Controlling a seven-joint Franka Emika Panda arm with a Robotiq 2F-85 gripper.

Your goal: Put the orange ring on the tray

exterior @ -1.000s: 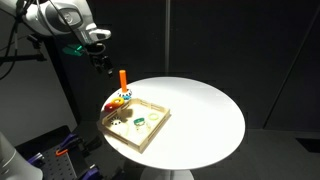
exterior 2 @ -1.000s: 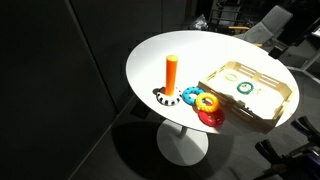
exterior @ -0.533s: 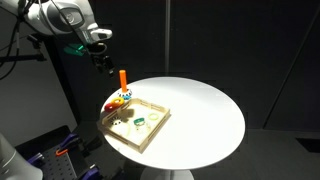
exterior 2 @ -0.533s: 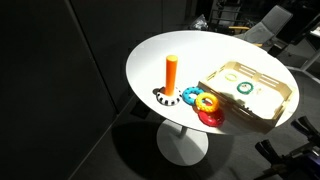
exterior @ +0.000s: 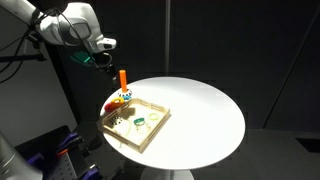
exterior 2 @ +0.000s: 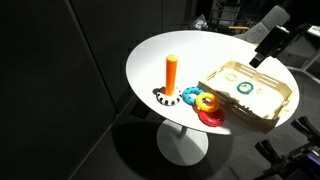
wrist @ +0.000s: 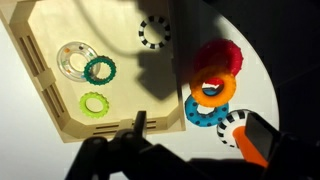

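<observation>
Counting in the wrist view gives 1 orange ring [wrist: 215, 88], 1 red ring [wrist: 217, 57], 1 blue ring [wrist: 205, 111], 2 green rings [wrist: 100, 69], 1 clear ring [wrist: 75, 58], 1 striped ring [wrist: 154, 32], 1 orange peg [wrist: 256, 141] and 1 tray [wrist: 38, 70]. The orange ring lies on the table [exterior: 205, 112], just outside the tray's rim, resting on top of the red and blue rings and touching both. Both green rings and the clear ring lie inside the tray. The striped ring sits in shadow, inside the rim. The peg stands upright on a striped base near the table's edge. The table is round and white on a single pedestal, with dark walls around part of it. The gripper [exterior: 102, 63] hangs in the air above the table's edge, near the peg but apart from it, touching none of the toys. Its fingers show only as dark shapes, but they are fully spread.
</observation>
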